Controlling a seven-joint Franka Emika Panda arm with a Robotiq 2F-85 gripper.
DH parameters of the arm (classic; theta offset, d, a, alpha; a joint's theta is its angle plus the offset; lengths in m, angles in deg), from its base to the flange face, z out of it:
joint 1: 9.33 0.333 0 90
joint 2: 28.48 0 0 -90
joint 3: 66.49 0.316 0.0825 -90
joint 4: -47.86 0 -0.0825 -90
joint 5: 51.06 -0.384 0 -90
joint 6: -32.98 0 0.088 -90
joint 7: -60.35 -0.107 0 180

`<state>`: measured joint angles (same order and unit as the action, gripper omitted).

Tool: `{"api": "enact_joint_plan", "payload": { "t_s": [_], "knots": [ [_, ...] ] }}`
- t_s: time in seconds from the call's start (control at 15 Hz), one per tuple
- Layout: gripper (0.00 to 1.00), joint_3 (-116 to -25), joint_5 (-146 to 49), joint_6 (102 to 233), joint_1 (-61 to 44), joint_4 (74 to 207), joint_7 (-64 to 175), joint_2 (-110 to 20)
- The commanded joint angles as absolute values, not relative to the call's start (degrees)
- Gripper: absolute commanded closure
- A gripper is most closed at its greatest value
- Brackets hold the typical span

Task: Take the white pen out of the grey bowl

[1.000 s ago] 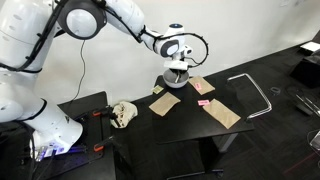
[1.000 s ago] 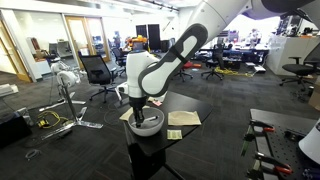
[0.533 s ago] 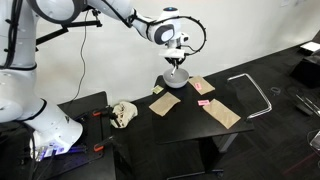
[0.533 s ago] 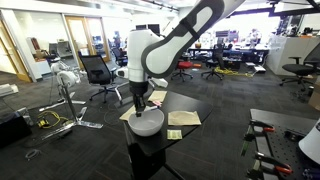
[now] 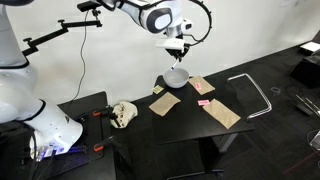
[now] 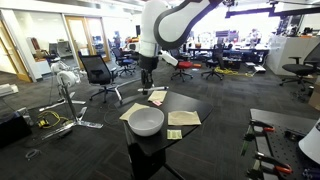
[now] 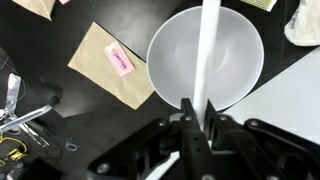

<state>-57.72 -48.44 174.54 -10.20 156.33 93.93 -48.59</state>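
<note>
The grey bowl (image 5: pixel 176 77) stands on the black table, and it also shows in the other exterior view (image 6: pixel 147 121) and in the wrist view (image 7: pixel 175 60). My gripper (image 5: pixel 177 50) hangs well above the bowl, as the exterior view from the other side (image 6: pixel 147 82) also shows. In the wrist view the gripper (image 7: pixel 197 118) is shut on the white pen (image 7: pixel 208 50). The pen sticks out aslant from the jaws over the bowl's middle and is clear of the bowl. The bowl looks empty.
Brown paper sheets (image 5: pixel 164 103) (image 7: pixel 108 63) lie around the bowl, some bearing pink notes (image 7: pixel 119 60). A crumpled beige object (image 5: pixel 123 112) lies at one table end and a bent metal bar (image 5: pixel 254 93) at the other. Office chairs (image 6: pixel 97 72) stand beyond the table.
My gripper has risen straight up from the bowl with the white pen in it. The pen has left the bowl. The bowl has not moved.
</note>
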Motion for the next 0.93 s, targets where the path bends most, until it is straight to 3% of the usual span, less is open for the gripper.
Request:
{"api": "enact_joint_plan", "payload": {
  "t_s": [0.0, 0.87],
  "knots": [
    [0.97, -58.93, -52.67, 177.57, -13.48, 162.15, 93.60, -43.80],
    [0.97, -63.38, -60.34, 193.30, -20.57, 165.81, 84.90, -52.86]
  ]
}}
